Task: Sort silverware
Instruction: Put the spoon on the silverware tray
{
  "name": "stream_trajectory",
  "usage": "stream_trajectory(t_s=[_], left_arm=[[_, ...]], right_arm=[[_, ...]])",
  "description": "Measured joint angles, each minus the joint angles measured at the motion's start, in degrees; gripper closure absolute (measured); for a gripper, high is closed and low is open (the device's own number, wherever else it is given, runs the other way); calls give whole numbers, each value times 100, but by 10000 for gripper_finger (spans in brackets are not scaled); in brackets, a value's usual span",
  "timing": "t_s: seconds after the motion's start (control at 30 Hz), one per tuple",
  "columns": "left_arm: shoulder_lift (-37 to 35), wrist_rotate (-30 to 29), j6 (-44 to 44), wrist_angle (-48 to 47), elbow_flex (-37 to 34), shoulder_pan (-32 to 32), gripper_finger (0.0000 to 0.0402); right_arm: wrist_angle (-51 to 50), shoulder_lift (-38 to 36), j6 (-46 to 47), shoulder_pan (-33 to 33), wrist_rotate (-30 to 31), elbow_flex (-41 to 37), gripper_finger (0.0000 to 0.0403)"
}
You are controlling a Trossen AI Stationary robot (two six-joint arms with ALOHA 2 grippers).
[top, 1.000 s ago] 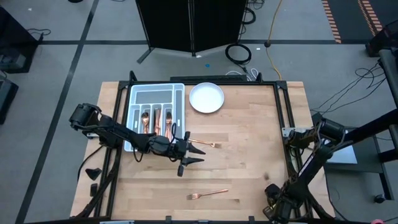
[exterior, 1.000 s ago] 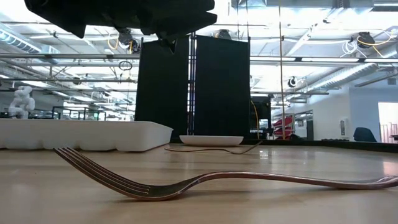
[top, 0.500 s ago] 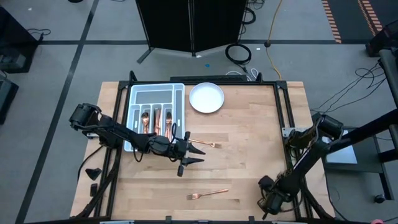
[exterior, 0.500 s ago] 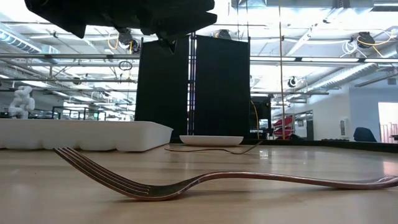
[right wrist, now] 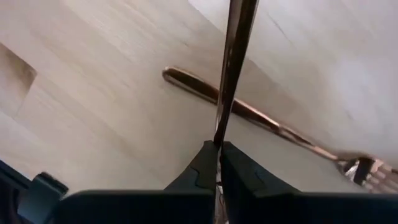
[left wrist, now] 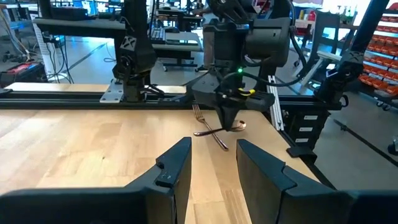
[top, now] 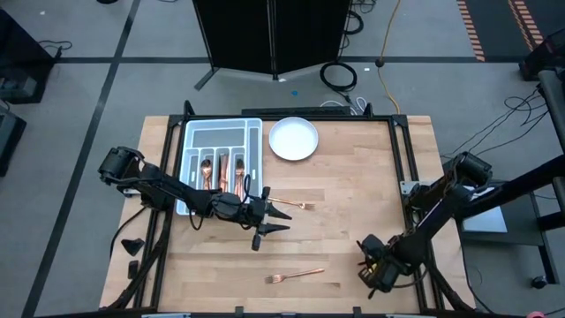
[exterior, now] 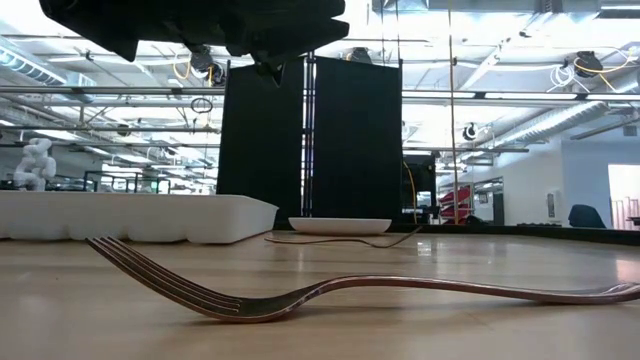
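Carrying looks like the step in hand. Your right gripper (right wrist: 218,148) is pinched shut on a slim copper piece (right wrist: 235,56) that sticks out past its fingertips. I can't tell whether it's a fork, spoon or knife. It's off the table (top: 353,177), with another piece lying flat below it.

Your left gripper (top: 284,222) hangs with its fingers spread and nothing in them. A fork (top: 298,206) lies just ahead of its tips. A second fork (top: 296,276) lies beside the right gripper, on the side toward the left arm.

The tray (top: 259,150) sits just behind the left gripper and well away from the right one. Sorted pieces (top: 222,172) already lie in its slots.

Next move, as I judge it: take the held piece to the middle and hand it over to the left gripper, which then takes it to the tray. The left arm sits by the tray.
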Motion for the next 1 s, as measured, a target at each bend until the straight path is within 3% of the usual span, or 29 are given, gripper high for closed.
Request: stream_trajectory(t_s=[0.23,0.3,0.53,0.67,0.83,1.0], left_arm=[[0,0,-45,-1,0,0,281],[22,-7,-405,13,0,6,281],[429,-807,-3690,46,0,347,281],[716,-859,-4836,37,0,420,281],[768,163,-6027,42,0,794,281],[769,1074,-7057,28,2,1149,281]], right_arm=[[131,-4,-797,-292,128,11,402],[265,-7,-1257,-423,312,13,402],[947,-13,-3588,-1170,1203,22,403],[1540,-15,-4738,-1814,1390,24,403],[1957,-17,-6586,-2542,657,163,403],[1631,-20,-8473,-2886,506,751,402]])
